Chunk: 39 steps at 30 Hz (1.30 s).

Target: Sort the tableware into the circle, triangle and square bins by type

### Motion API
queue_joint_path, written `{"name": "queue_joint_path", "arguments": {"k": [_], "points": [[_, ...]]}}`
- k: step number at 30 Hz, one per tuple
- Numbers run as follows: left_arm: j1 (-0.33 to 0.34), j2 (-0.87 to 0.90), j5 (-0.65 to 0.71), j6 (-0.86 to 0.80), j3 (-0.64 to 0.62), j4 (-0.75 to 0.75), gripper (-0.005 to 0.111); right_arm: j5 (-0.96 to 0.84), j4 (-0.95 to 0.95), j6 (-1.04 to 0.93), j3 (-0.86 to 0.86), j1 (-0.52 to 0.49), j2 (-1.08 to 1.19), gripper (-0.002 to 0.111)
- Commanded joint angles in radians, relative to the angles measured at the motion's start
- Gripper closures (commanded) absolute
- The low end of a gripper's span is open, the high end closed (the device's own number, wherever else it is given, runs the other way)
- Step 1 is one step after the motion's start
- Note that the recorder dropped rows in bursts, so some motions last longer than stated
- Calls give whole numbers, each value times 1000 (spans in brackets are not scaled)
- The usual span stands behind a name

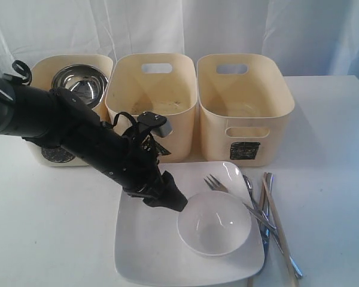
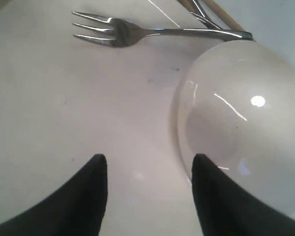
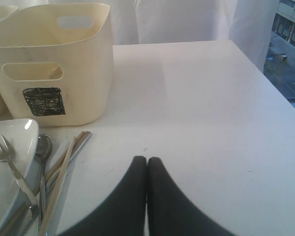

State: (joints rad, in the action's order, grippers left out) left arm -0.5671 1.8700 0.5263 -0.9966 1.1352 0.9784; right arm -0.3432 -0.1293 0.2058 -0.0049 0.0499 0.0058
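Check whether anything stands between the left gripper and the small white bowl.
Nothing visible does. The left gripper hangs open over the square plate, close beside the small white bowl, with only bare plate showing in front of its fingers. The fork lies farther along the plate, clear of that gap.

Exterior view: black left arm crosses the middle cream plastic bin; front mark hidden. Leftmost cream plastic bin: mark mostly visible. Wooden chopsticks run off the lower edge. Left wrist view: small white bowl cut by the frame edge.
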Motion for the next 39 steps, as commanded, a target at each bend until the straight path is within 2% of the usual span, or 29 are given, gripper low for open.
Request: {"name": "queue_joint_path", "arguments": {"k": [1,20,30,39], "points": [[-5,7,19,5,-8,36,50,8,0,-7,5,-1,-6,108],[-5,7,11,-27,-8,25,50,8,0,-7,5,-1,-6,108],[-5,5,74,-27,-8,61,50,8,0,-7,5,-1,-6,108],[-5,4,114,-79,-6,195,50,8,0,-7,5,-1,-6,108]]}}
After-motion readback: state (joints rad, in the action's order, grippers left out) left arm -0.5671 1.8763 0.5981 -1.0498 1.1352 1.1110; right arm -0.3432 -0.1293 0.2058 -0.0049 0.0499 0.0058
